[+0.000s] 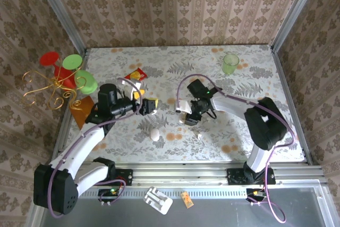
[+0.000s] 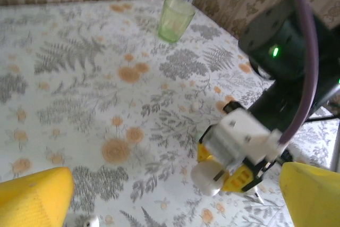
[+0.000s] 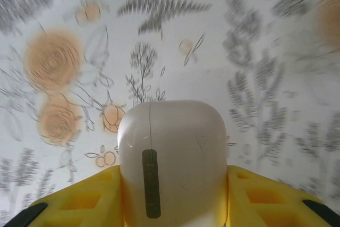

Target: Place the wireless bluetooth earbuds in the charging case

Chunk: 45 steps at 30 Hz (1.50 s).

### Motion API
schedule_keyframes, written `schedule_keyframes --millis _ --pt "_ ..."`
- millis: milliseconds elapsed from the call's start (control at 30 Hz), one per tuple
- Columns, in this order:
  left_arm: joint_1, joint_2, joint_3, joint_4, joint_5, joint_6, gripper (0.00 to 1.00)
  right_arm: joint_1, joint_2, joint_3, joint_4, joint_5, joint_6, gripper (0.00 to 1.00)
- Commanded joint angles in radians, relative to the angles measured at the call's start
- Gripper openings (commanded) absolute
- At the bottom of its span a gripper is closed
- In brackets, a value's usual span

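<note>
Jaws of the right gripper (image 1: 186,119) clenched on the white charging case (image 3: 172,158), held near the middle of the table (image 1: 255,86), jaws of the left gripper (image 1: 150,106) spread wide, green cup (image 1: 230,63) set by the far right corner.

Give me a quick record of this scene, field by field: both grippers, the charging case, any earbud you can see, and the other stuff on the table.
left gripper: open, holding nothing
right gripper: shut on the charging case
charging case: white, held on both sides, lid looks closed
earbud: small white speck lying on the table, nearer the arm bases than the right gripper
second earbud: cannot tell
green cup: upright, far right area
white egg-shaped object: on the table, near the left gripper
</note>
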<state>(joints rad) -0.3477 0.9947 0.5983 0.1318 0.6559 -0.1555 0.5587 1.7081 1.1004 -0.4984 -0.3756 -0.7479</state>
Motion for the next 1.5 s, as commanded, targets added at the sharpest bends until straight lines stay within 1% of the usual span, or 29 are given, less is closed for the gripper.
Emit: schedule_keyframes --millis 0,67,133,200,267,333,367,400,467,500,600,667,800,933,1067,1200,1333,1467 --pt "-0.011 -0.024 -0.087 0.313 0.018 0.108 1.00 -0.031 -0.119 -0.001 0.017 -0.180 0.090 0.38" --pt "-0.014 -0.009 -0.116 0.407 0.058 0.137 1.00 -0.055 -0.168 -0.015 0.041 -0.263 0.131 0.38" --pt "-0.020 0.012 -0.096 0.409 0.112 0.175 1.00 -0.077 -0.204 -0.023 0.048 -0.335 0.163 0.38" --pt "-0.040 0.033 -0.071 0.375 0.188 0.271 1.00 -0.099 -0.234 -0.023 0.040 -0.427 0.185 0.38" --pt "-0.072 0.045 -0.050 0.324 0.240 0.415 1.00 -0.117 -0.253 -0.012 0.006 -0.515 0.189 0.38" --pt "-0.101 0.054 -0.017 0.240 0.228 0.525 1.00 -0.127 -0.260 0.006 -0.033 -0.559 0.188 0.38" --pt "-0.102 0.060 0.007 0.182 0.220 0.587 0.99 -0.130 -0.261 0.017 -0.070 -0.567 0.191 0.37" --pt "-0.140 0.066 0.031 0.128 0.213 0.643 0.99 -0.133 -0.262 0.027 -0.091 -0.574 0.190 0.34" --pt "-0.178 0.074 0.076 0.017 0.168 0.773 0.98 -0.136 -0.261 0.049 -0.139 -0.576 0.186 0.34" --pt "-0.197 0.076 0.089 -0.013 0.143 0.828 0.98 -0.137 -0.259 0.060 -0.157 -0.577 0.185 0.34" --pt "-0.256 0.083 0.097 -0.023 0.034 1.006 0.97 -0.141 -0.249 0.079 -0.194 -0.583 0.169 0.34" --pt "-0.282 0.087 0.095 -0.030 0.022 1.156 0.97 -0.143 -0.242 0.083 -0.213 -0.597 0.155 0.34" --pt "-0.315 0.078 0.097 -0.020 0.004 1.300 0.98 -0.152 -0.224 0.102 -0.260 -0.626 0.123 0.34" --pt "-0.350 0.067 0.106 -0.019 -0.006 1.366 0.94 -0.153 -0.193 0.136 -0.350 -0.644 0.060 0.33" --pt "-0.401 0.084 0.134 -0.038 -0.038 1.412 0.87 -0.152 -0.157 0.170 -0.424 -0.672 0.014 0.33" --pt "-0.415 0.119 0.147 -0.040 -0.038 1.435 0.80 -0.151 -0.149 0.173 -0.439 -0.710 -0.013 0.33" --pt "-0.420 0.157 0.168 -0.042 -0.026 1.445 0.70 -0.151 -0.146 0.173 -0.455 -0.727 -0.037 0.32" --pt "-0.425 0.188 0.189 -0.048 -0.019 1.453 0.63 -0.152 -0.148 0.170 -0.456 -0.735 -0.040 0.32"
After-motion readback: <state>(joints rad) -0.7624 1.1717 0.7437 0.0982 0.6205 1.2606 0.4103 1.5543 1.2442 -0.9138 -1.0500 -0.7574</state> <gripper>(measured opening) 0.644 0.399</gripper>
